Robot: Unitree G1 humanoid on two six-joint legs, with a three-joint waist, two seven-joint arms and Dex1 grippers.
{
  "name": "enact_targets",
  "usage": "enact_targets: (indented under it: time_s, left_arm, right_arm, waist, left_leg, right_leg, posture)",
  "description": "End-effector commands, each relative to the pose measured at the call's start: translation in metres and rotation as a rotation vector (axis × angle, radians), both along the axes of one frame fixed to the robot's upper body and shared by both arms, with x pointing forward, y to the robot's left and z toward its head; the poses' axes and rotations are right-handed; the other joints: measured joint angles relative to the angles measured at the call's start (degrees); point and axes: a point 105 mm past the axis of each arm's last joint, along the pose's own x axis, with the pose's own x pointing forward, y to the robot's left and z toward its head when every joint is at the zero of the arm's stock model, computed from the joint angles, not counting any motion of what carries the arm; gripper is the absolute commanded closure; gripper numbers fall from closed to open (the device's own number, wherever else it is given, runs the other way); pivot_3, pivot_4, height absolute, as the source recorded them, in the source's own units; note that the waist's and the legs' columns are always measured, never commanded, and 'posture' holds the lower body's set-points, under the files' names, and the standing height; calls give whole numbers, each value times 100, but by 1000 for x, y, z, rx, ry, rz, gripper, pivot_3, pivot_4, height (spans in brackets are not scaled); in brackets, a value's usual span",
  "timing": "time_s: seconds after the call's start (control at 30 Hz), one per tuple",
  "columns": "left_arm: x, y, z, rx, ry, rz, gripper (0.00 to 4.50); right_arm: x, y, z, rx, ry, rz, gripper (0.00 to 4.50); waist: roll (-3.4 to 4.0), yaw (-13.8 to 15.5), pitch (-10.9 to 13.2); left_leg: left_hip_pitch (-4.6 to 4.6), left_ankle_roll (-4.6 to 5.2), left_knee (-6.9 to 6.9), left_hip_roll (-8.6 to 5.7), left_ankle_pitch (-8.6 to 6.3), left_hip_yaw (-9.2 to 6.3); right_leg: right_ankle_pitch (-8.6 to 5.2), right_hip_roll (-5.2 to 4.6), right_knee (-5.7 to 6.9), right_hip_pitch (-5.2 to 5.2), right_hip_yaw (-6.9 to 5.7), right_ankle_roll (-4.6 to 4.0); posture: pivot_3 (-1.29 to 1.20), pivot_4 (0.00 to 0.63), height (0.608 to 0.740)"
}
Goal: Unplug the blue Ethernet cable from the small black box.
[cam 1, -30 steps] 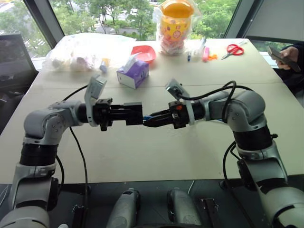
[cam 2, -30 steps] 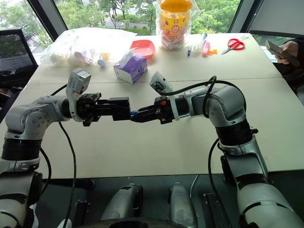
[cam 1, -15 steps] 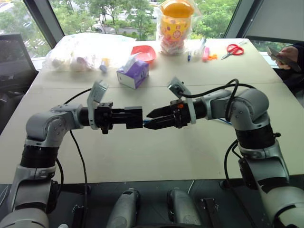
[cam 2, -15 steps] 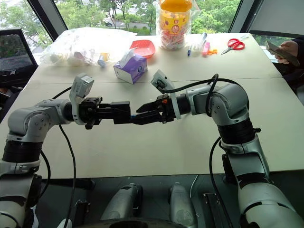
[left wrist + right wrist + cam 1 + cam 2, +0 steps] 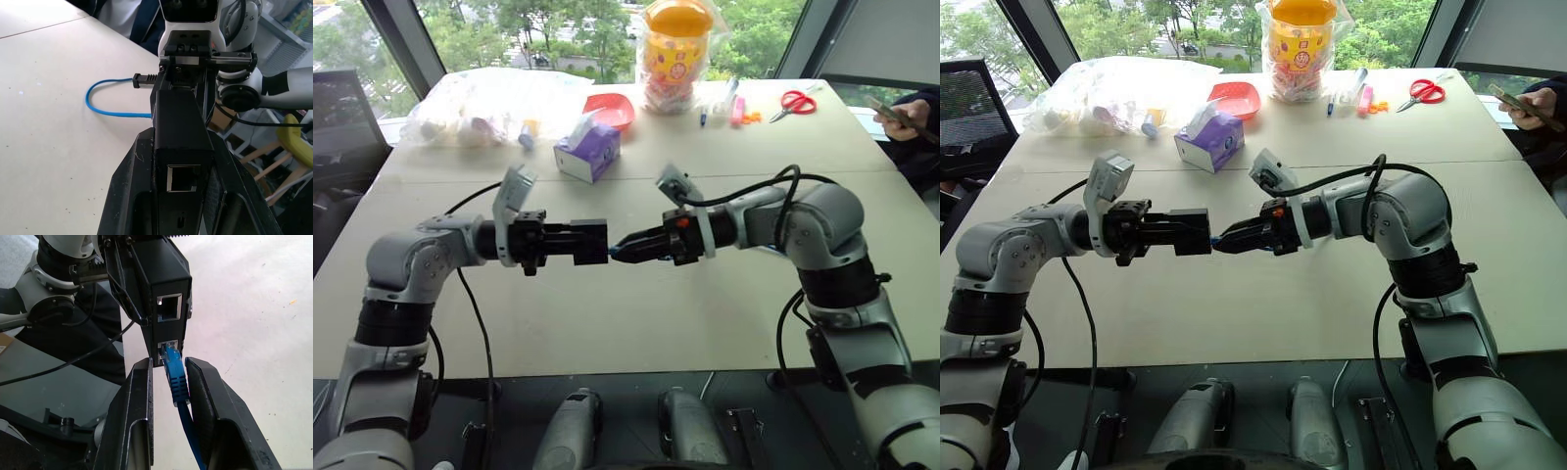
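My left gripper (image 5: pixel 591 243) is shut on the small black box (image 5: pixel 1191 231) and holds it level above the table, its ports facing the right gripper. The blue Ethernet cable (image 5: pixel 98 105) is plugged into the box's lower port; the upper port is empty. In the right wrist view the blue plug (image 5: pixel 175 374) sits in the box (image 5: pixel 164 289) between my right fingers (image 5: pixel 139 401). My right gripper (image 5: pixel 619 250) is part open around that plug, close against the box. The cable hangs in a short loop under the grippers.
A purple tissue box (image 5: pixel 589 152) stands behind the grippers, with a red bowl (image 5: pixel 610 110), a plastic bag (image 5: pixel 489 103), a yellow-lidded jar (image 5: pixel 674 54), pens (image 5: pixel 734 103) and red scissors (image 5: pixel 793 102) farther back. A person's hand with a phone (image 5: pixel 901 116) is at the far right.
The right gripper's fingers spread wide around the plug half a second ago and have now narrowed around it. Both arms and the box stayed where they were.
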Motion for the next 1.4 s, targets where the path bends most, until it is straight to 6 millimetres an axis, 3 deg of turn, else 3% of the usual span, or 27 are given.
enact_targets:
  time_s: [0.03,0.63,0.73,0.77,1.13,1.23,1.4]
  left_arm:
    - [0,2,14,-16,-52,0,3971]
    - [-6,0,10,6,-57,-30,3971]
    - [-7,-1,9,6,-57,-33,3971]
    - [-7,-1,9,7,-57,-33,3971]
    - [-8,3,6,14,-53,-40,3971]
    - [-9,8,5,24,-52,-36,3971]
    - [-10,19,4,50,-53,-24,3971]
  right_arm:
    - [-4,4,11,15,-56,33,3429]
    - [-4,5,14,22,-45,43,3429]
    - [-5,6,14,18,-34,45,4363]
    - [-5,6,14,18,-32,46,4467]
    - [-5,4,12,12,-15,38,4467]
    - [-1,-4,6,-7,-5,3,4467]
    - [12,-35,-10,-48,35,-105,4467]
  waist:
    - [0,0,0]
    - [0,1,0]
    - [0,1,0]
    - [0,1,0]
    - [0,0,1]
    - [0,0,1]
    - [-4,26,3]
  left_leg:
    - [0,0,0,0,0,0]
    - [0,0,-1,0,0,0]
    - [0,0,-1,0,0,0]
    - [0,0,-1,0,0,0]
    - [-1,0,-4,1,0,0]
    - [-1,0,-5,1,0,0]
    - [-2,1,-7,-1,-1,1]
  right_leg:
    - [0,0,0,0,0,0]
    - [0,0,-2,0,0,0]
    - [0,0,-2,0,0,0]
    - [0,0,-2,0,0,0]
    - [-1,0,-6,-1,0,-1]
    - [-1,0,-7,-1,0,-1]
    - [-9,-3,-12,0,-1,-16]
  posture:
    - [0,150,740]
    - [0,150,740]
    - [0,150,740]
    - [0,150,740]
    - [0,150,740]
    - [0,150,740]
    - [0,150,740]
